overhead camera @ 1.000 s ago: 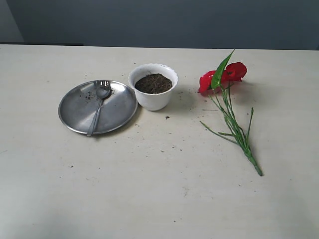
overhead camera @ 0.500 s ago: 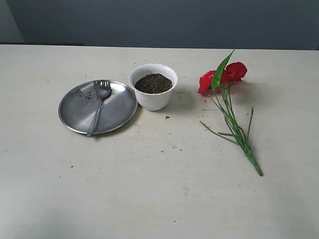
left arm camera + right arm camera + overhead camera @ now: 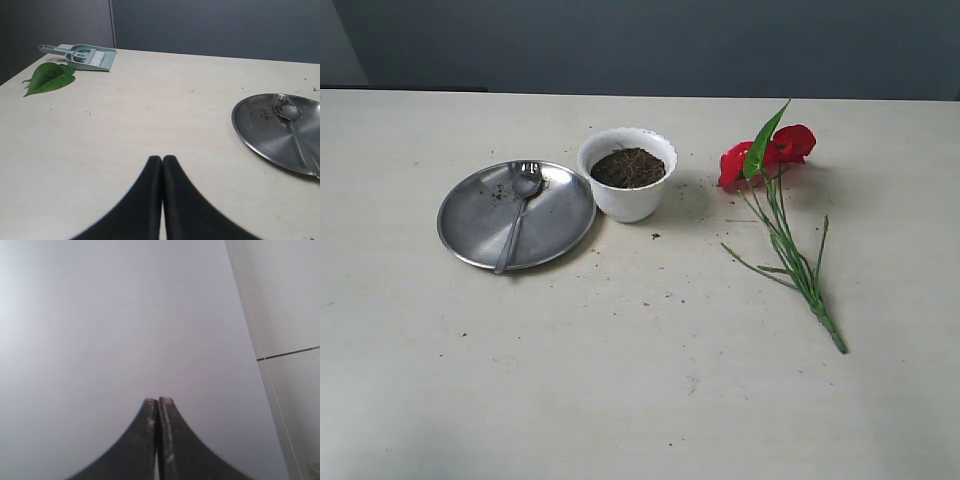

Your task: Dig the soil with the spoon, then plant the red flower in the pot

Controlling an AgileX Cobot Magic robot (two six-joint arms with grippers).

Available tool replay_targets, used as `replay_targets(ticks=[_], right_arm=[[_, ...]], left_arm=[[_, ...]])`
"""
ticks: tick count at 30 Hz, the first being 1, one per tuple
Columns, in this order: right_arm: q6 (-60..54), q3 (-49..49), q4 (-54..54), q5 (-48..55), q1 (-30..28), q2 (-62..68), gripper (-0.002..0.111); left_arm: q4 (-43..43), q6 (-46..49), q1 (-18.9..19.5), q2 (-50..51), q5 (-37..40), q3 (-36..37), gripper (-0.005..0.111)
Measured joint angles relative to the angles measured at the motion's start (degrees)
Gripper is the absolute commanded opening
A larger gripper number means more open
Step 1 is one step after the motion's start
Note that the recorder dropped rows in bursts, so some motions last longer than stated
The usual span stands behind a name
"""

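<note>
The left gripper [image 3: 162, 158] and the right gripper [image 3: 158, 400] are clenched on nothing; the spoon [image 3: 517, 218] lies on the plate [image 3: 470, 215] beside the pot [image 3: 627, 198].

Right gripper [image 3: 158, 402]: jaws pressed together tip to tip, with nothing held between them. Both black fingers [image 3: 145, 432] carry pale scuffs along their inner edges near the tips. Beyond the tips, a plain pale grey surface [image 3: 100, 315], featureless and evenly lit, fills most of the view. Off to one side of the gripper, a lighter panel [image 3: 285, 300] meets that surface along a straight edge. A thin dark seam [image 3: 290, 353] crosses the panel.
</note>
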Motion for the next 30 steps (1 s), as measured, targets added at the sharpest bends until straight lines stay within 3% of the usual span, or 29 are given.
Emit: replay_targets(ticks=[8,22,30], right_arm=[[-1.03,-4.30,0.23,0.95,0.00,0.00,0.000],[-4.23,-24.00,-3.15,24.81,0.00,11.95,0.000],[-4.48,-29.85,-5.66,27.75,0.00,19.98,0.000]], left_arm=[[0.00,0.00,0.00,0.00,0.00,0.00,0.000],[0.00,0.00,0.00,0.00,0.00,0.00,0.000],[0.00,0.00,0.00,0.00,0.00,0.00,0.000]])
